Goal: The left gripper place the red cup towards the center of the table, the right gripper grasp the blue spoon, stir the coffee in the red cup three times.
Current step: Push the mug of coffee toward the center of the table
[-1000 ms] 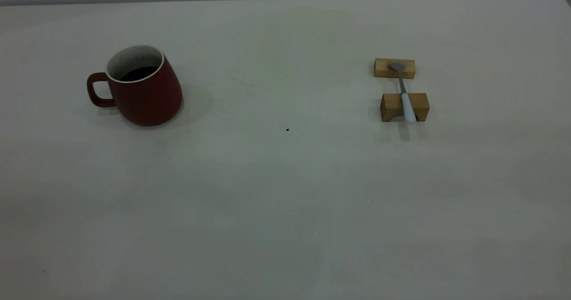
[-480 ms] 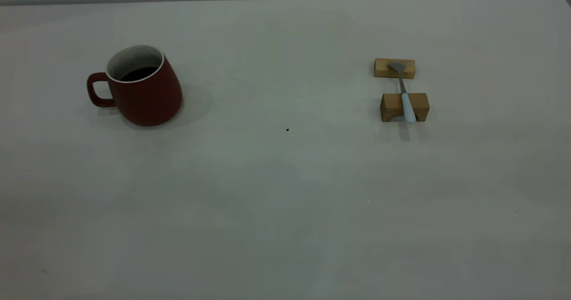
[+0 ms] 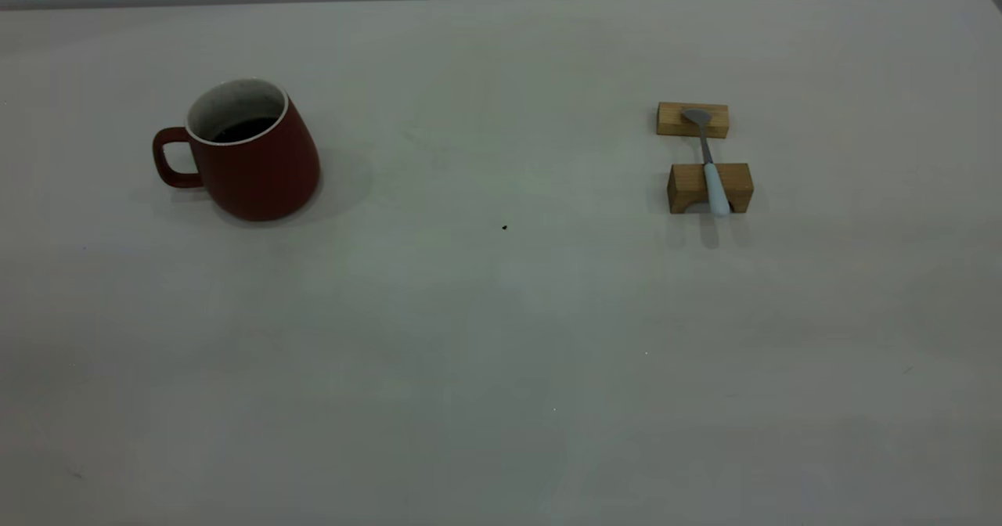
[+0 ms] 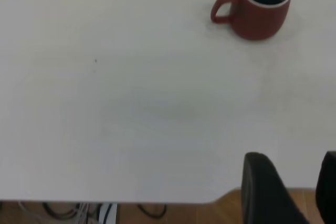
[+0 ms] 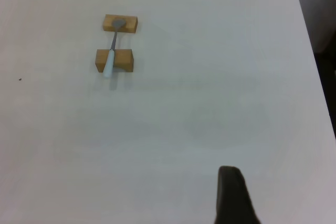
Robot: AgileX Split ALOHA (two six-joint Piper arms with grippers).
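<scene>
The red cup (image 3: 250,158) stands on the left part of the table (image 3: 501,338), handle pointing to the left edge, with dark coffee (image 3: 243,128) inside. The left wrist view shows the cup (image 4: 260,6) far off, and my left gripper (image 4: 294,182) open over the table's near edge with nothing between its fingers. The blue spoon (image 3: 708,162) lies across two wooden blocks at the right, bowl on the far block, pale blue handle on the near one. The right wrist view shows the spoon (image 5: 111,51) far from my right gripper (image 5: 233,195), of which only one dark part shows. Neither gripper appears in the exterior view.
Two tan wooden blocks (image 3: 693,119) (image 3: 689,188) carry the spoon. A small dark speck (image 3: 504,228) lies near the table's middle. Below the table edge the left wrist view shows a wooden floor (image 4: 173,213) and cables (image 4: 79,211).
</scene>
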